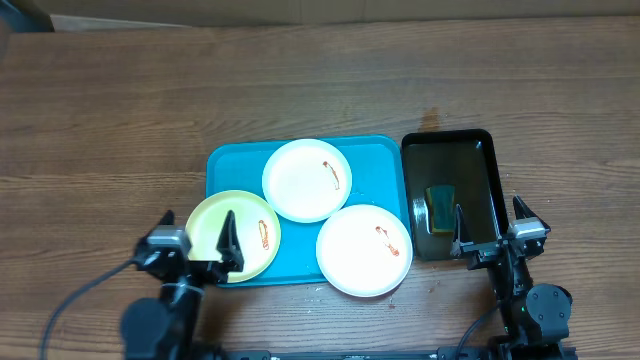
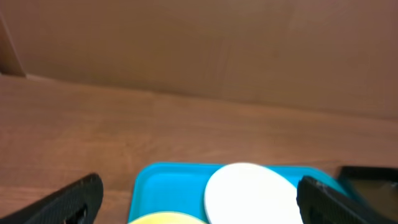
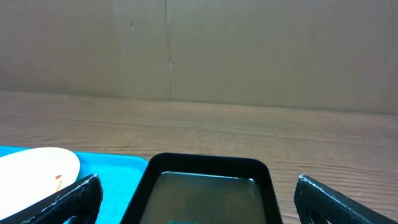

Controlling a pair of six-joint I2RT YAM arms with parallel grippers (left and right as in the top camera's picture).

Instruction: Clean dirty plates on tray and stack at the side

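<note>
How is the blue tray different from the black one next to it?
The turquoise tray is bright blue and wider; the black tray is dark and narrower. The turquoise tray carries three smeared plates, two overhanging its rim; the black tray holds a sponge. Both are rectangular, rimmed, side by side on the wooden table.

1. Desk: brown wood-grain top, filling the overhead view.
2. Black tray: rectangular, rounded corners, raised rim; lies flat right of centre, towards the near edge, its glossy floor showing reflections.
3. Sponge: yellow-green with a darker face, inside the black tray at its near left.
4. Dark stain: on the desk, just beyond the black tray's far left corner.
5. Cardboard-brown backdrop: plain, upright along the far edge.
</note>
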